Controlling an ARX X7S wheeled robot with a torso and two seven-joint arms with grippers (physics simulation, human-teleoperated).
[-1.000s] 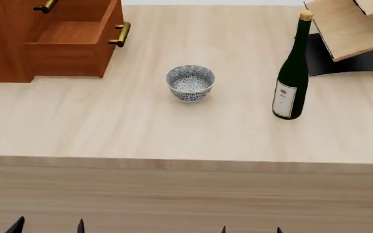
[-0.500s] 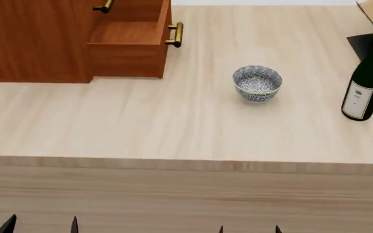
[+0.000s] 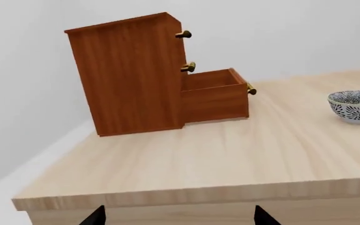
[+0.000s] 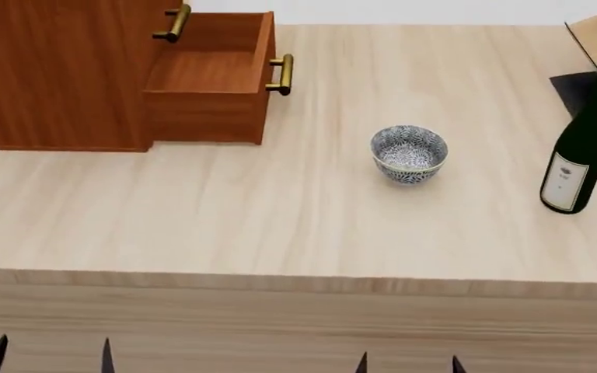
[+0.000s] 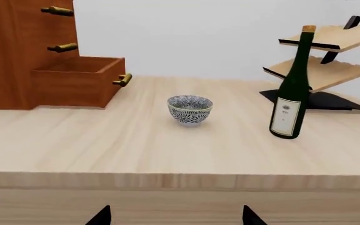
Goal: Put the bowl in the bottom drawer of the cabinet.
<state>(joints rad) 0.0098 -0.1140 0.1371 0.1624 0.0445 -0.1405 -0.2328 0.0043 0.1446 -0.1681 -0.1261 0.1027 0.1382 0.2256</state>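
Observation:
The blue-and-white bowl point(image 4: 410, 154) stands upright on the pale wooden table point(image 4: 277, 225), right of the cabinet point(image 4: 55, 74). Its bottom drawer point(image 4: 211, 78) is pulled out and shows nothing inside. The left wrist view has the bowl point(image 3: 356, 105) at its edge, with the cabinet point(image 3: 130, 75) and the drawer point(image 3: 215, 96) farther off. From the right wrist the bowl point(image 5: 190, 109) sits mid-table, the drawer point(image 5: 80, 82) beyond it. Both grippers hang below the table's front edge, well short of the bowl: left gripper point(image 4: 47, 359) open, right gripper point(image 4: 409, 364) open, nothing between the fingers.
A dark green wine bottle point(image 4: 581, 140) stands right of the bowl. Behind it is a light-wood rack on a black base point(image 5: 330, 61). Two upper drawer fronts with brass handles point(image 4: 174, 23) are closed. The table's front edge point(image 4: 298, 284) runs between grippers and bowl.
The head view has swung left and slightly up: cabinet, bowl and bottle all shifted right and down in the picture. The things themselves have not moved on the table.

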